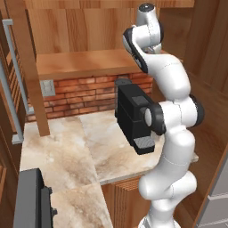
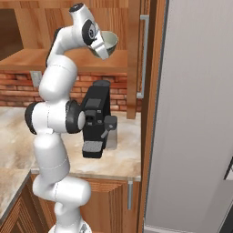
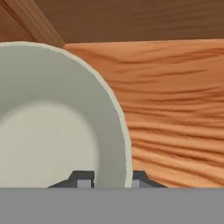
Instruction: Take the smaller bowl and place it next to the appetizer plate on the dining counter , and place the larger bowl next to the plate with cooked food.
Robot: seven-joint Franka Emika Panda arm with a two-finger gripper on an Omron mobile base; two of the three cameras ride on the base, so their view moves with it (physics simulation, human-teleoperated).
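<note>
Left base view: arm reaches up toward wood shelf [image 1: 84, 62]; gripper hidden behind wrist; black coffee machine [image 1: 133, 113] on marble counter [image 1: 67, 151], no legible markings. Right base view: gripper [image 2: 103, 48] at the smaller bowl [image 2: 108, 42], bowl tilted, inside pale; machine unbranded, part-hidden by arm. Hand view: fingertips [image 3: 85, 179] straddle bowl rim, one inside, one outside; jaws clamped on wall; bowl cut off at left; wood surface beyond.

The white arm [image 1: 171, 120] rises at the worktop's [image 1: 67, 151] right edge. A black coffee machine [image 1: 131, 113] stands near the back edge, against the brick wall [image 1: 84, 95], under a wooden shelf [image 1: 84, 62].
</note>
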